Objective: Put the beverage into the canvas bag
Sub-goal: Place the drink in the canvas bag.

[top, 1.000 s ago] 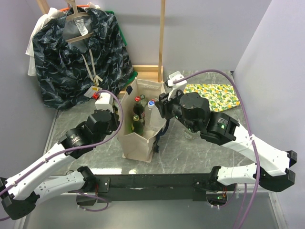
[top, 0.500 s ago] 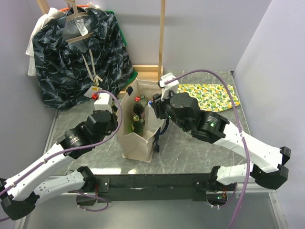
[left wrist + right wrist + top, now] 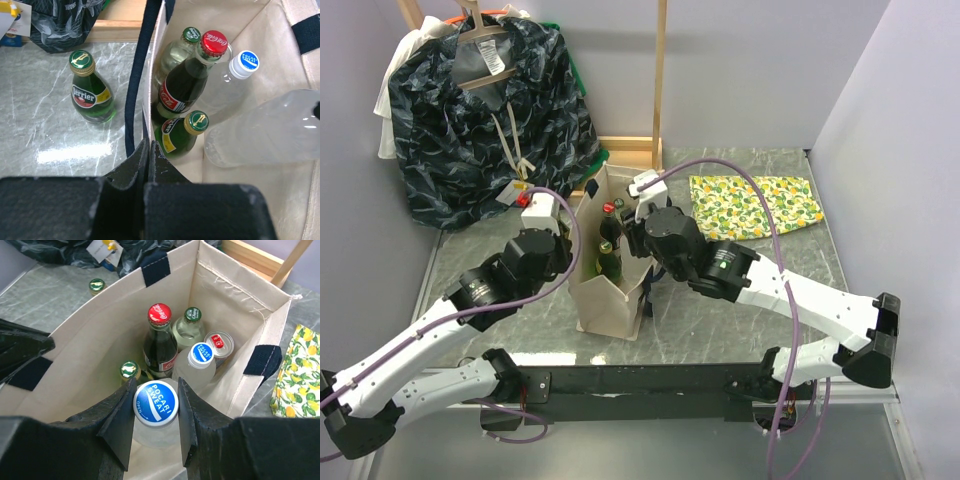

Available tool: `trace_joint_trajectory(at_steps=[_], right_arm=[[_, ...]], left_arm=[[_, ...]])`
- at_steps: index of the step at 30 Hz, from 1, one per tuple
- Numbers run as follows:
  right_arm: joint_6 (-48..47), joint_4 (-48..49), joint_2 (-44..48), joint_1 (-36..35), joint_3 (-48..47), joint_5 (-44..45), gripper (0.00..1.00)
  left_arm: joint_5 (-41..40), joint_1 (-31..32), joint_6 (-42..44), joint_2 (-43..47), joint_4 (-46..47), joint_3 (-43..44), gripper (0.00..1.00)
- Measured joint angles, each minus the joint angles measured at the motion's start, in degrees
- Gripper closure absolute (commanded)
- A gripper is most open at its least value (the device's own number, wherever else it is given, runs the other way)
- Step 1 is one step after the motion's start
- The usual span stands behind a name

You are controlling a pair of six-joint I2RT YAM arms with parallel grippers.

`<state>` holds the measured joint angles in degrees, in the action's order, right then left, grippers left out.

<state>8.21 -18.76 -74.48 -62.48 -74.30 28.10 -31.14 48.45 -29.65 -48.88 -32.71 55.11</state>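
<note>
Marble tabletop [image 3: 710, 335] bears canvas bag [image 3: 100, 330], bottle [image 3: 155, 402] inside its rim.

Six bottles [image 3: 91, 87] [image 3: 180, 50] [image 3: 187, 82] [image 3: 235, 75] [image 3: 182, 132] [image 3: 265, 132], one can [image 3: 219, 341], one canvas bag [image 3: 605, 300], one lemon-print cloth [image 3: 755, 205].

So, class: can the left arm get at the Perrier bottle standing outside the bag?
Probably not yet: the left gripper is pinching the canvas bag by its wall. Once released, the Perrier bottle stands nearby with nothing between.
</note>
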Motion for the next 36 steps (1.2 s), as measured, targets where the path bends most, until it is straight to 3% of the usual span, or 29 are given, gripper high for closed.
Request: trace_joint_trajectory(at_steps=[13, 36], right_arm=[[0.1, 5.5, -1.6, 0.0, 1.4, 2.7, 1.0], [1.8, 5.5, -4.4, 0.0, 2.9, 2.9, 1.0]], left_arm=[[0.3, 0.0, 0.0, -0.7, 0.8, 0.0, 0.99], [0.3, 0.0, 0.0, -0.8, 1.0, 0.0, 0.99]])
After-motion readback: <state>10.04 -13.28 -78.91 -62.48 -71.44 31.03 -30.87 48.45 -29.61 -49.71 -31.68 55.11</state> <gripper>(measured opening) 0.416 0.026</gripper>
